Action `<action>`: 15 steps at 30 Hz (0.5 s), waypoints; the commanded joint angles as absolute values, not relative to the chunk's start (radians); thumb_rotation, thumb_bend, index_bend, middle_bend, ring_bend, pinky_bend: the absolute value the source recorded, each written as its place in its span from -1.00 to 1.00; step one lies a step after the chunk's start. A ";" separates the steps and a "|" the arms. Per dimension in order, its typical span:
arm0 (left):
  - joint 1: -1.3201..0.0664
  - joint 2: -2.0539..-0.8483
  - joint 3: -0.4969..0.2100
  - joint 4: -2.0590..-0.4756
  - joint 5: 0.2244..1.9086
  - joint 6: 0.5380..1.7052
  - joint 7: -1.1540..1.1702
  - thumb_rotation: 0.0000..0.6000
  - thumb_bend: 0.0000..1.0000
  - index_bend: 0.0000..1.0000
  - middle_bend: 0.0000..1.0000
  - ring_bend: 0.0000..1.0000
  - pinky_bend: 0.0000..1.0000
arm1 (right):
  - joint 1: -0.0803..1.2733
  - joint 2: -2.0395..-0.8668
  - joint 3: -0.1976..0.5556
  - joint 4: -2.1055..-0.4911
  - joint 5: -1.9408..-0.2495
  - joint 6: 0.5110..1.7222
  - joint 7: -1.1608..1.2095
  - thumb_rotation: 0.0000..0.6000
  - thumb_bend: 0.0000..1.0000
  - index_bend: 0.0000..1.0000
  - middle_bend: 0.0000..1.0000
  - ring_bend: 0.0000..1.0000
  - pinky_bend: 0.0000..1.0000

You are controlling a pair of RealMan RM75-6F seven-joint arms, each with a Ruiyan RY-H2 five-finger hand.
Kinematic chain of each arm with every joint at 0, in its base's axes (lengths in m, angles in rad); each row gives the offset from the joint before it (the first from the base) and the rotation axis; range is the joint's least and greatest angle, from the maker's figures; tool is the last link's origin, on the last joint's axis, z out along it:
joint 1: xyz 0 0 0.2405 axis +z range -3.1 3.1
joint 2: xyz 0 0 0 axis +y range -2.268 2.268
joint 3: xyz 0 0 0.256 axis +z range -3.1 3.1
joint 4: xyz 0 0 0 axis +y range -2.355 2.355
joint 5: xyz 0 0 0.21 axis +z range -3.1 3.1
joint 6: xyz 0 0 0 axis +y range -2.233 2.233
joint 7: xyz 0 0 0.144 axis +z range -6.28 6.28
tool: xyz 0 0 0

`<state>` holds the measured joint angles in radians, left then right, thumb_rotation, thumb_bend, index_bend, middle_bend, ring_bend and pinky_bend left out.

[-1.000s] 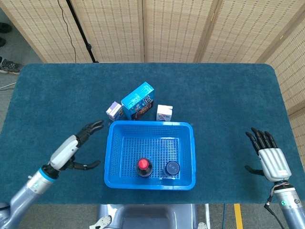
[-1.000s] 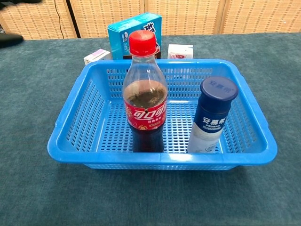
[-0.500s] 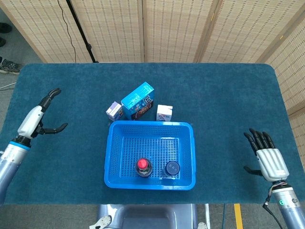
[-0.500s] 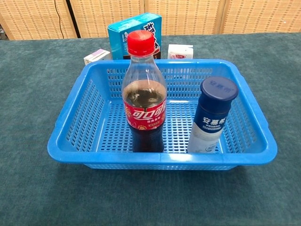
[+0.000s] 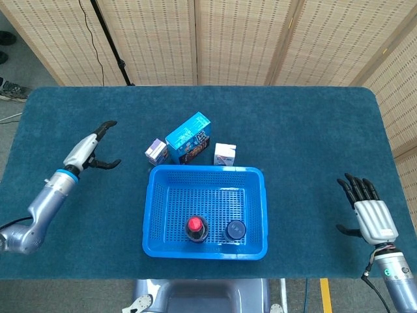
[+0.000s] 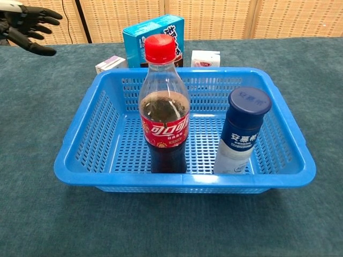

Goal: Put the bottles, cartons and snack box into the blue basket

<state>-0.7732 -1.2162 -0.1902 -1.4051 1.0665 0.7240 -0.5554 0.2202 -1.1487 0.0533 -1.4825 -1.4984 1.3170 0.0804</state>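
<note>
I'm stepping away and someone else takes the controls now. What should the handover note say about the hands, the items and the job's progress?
Left hand: open, empty, above the table left of the cartons.
Right hand: open, empty, at the table's right edge, far from everything.
Done: cola bottle and blue-capped bottle stand upright in the blue basket.
Left: purple carton, snack box and white carton sit on the table just behind the basket's far wall. The left hand is nearest the purple carton, so that looks like the likely next pick.
</note>
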 commanded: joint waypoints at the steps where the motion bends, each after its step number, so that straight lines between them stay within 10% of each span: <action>1: -0.837 -1.272 -0.230 -1.365 1.005 0.670 -0.490 1.00 -0.48 -1.00 -1.00 -1.00 -1.00 | 0.222 -1.151 0.053 -1.480 -1.497 1.313 0.085 1.00 -1.00 -1.00 -1.00 -1.00 -1.00; 15: -0.966 -1.419 -0.231 -1.283 0.747 0.577 -0.253 1.00 -0.48 -1.00 -1.00 -1.00 -1.00 | 0.231 -1.157 0.049 -1.461 -1.490 1.288 0.110 1.00 -1.00 -1.00 -1.00 -1.00 -1.00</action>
